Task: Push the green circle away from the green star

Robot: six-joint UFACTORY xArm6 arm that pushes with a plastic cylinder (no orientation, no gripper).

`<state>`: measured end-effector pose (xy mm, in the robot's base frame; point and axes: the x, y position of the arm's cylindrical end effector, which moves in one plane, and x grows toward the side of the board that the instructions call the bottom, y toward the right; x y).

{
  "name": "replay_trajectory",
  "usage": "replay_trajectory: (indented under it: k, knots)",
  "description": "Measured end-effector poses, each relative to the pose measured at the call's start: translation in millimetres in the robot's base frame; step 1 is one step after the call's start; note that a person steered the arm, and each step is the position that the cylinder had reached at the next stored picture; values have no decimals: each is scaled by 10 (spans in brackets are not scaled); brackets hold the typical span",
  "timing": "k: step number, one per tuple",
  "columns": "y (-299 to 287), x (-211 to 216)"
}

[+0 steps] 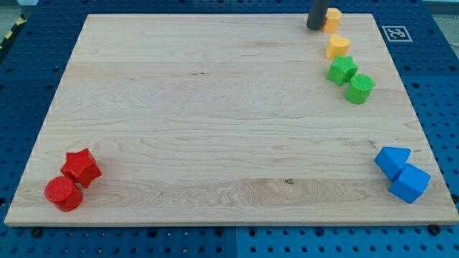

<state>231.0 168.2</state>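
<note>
Nearest the view's bottom, at the left corner of the pale wooden surface (215,129), a red plastic circle block (63,193) sits touching a red plastic star block (81,168) just above and to its right. At the bottom right, two blue plastic blocks lie against each other: a blue cube-like block (410,183) and, just above and to its left, a blue wedge-shaped block (392,160). Farther up the right side, the green plastic circle block (359,89) rests touching the green plastic star block (342,70), which lies just up and to its left. Above the star, near it, is a yellow plastic rounded block (338,46), and beyond that, at the top edge, a second yellow block (331,18) whose shape is a hexagon. My tip (315,27), the lower end of the dark rod, rests right against that top yellow block's left side, well apart from the green pair. The arm carries no hand, only this rod.
</note>
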Motion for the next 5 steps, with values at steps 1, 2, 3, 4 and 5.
replay_trajectory:
  k: [1,2,3,4,5]
  knots:
    - [-126,0]
    - [-362,0]
    - [-652,124]
    - [-659,496]
    - [-773,1028]
